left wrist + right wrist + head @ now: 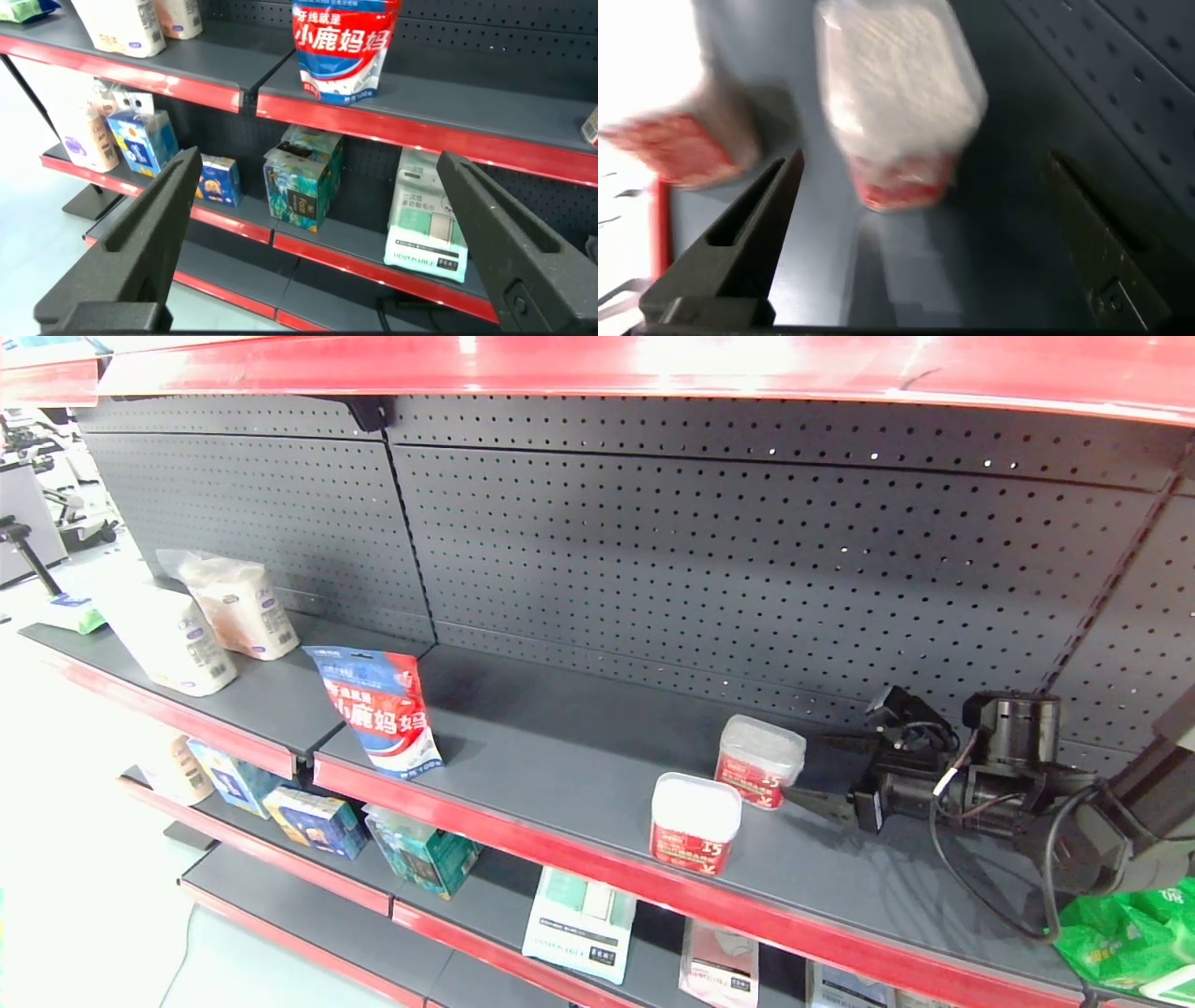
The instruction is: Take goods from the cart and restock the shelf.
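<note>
**A:** Where is the right hand point(812, 767)?

**B:** Low over the grey shelf point(560, 737). Its fingers are spread wide and nothing is between them.

**A:** And the goods near it?

**B:** A clear tub point(760, 761) with a red label stands upright on the shelf just ahead of the fingertips, in line with the gap and touching neither finger. The right wrist view shows it blurred. A second tub point(695, 821) of the same kind stands a little farther from the hand, off toward the shelf's red front edge. The two are close but apart.

**A:** Anything beyond those?

**B:** Well ahead of the hand, far past both tubs, a blue and red pouch point(383, 709) stands upright near the front edge. Farther still are two white packs point(173, 639).

**A:** The left hand point(318, 159)?

**B:** Also spread wide and empty, and it sits lower than that shelf. The pouch is above and ahead of it. Straight ahead of the gap between its fingers, a green box point(301, 177) stands on the lower shelf point(355, 266). A white box point(425, 224) stands just beside the green one, ahead of one finger.
</note>
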